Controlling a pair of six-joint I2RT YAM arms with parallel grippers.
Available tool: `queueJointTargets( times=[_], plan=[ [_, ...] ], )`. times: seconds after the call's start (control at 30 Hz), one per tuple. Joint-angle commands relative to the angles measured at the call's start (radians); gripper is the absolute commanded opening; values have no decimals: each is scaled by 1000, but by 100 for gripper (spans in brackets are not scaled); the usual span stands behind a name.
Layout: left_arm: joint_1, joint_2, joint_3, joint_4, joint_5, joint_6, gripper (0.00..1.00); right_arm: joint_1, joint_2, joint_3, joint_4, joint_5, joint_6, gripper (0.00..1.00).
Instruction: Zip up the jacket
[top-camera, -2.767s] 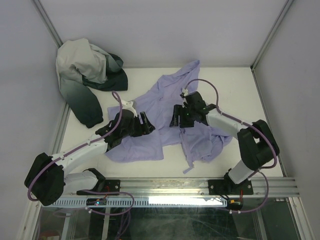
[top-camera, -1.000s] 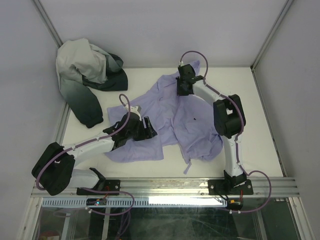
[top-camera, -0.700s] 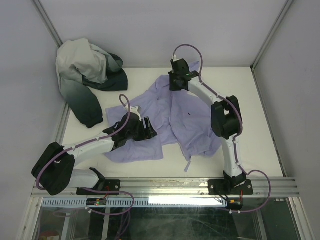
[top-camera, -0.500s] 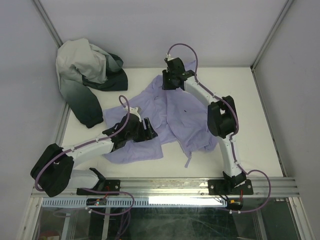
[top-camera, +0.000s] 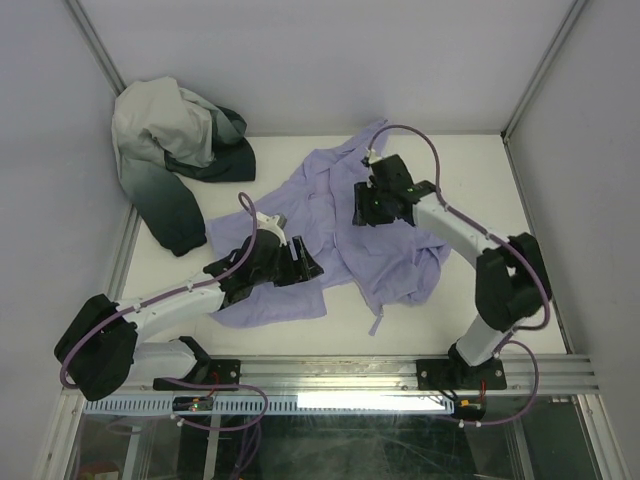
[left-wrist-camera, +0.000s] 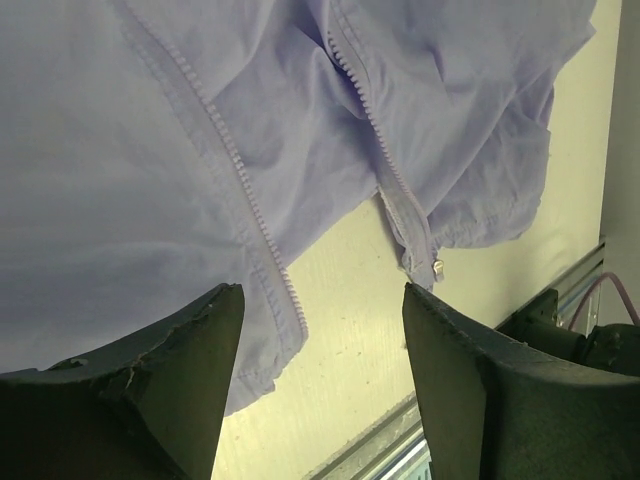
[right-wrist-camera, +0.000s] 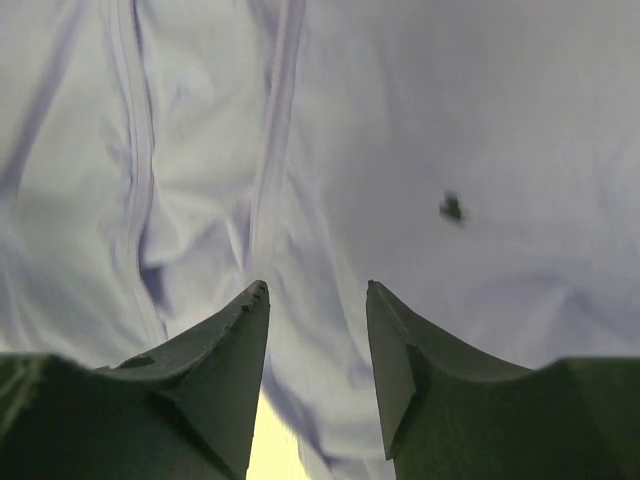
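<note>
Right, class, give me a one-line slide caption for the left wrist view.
Open left tool over the jacket's bottom hem, its zipper undone, halves lying apart on the table.

garment, white fading to dark green (top-camera: 172, 155) | crumpled heap, far left corner of worktop (top-camera: 472, 165) | against left wall (top-camera: 50, 160) | metal rail (top-camera: 350, 372) along near edge

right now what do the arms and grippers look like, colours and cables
The left arm and right arm have white links with bulky black joint housings. A purple cable loops along each. The left gripper and right gripper are black; their fingers are dark grey wedges with rough tips.
</note>
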Motion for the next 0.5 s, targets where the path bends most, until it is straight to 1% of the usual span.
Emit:
queueJointTargets(
  times=[0.0,0.1,0.23,0.37,0.47],
  plan=[
    [-20,-17,13,70,24,-29,66,3,-201,-211,82,-62,25,47],
    [-19,-20,7,59,12,-34,66,21,-291,-336,115,-131,51,48],
    [-20,-41,-25,50,-17,-52,66,52,-377,-452,166,-180,71,52],
    [-20,-63,-52,38,-34,-68,66,62,-406,-535,203,-168,89,52],
    [-20,-75,-63,32,-39,-71,66,80,-399,-571,234,-192,101,52]
  ],
)
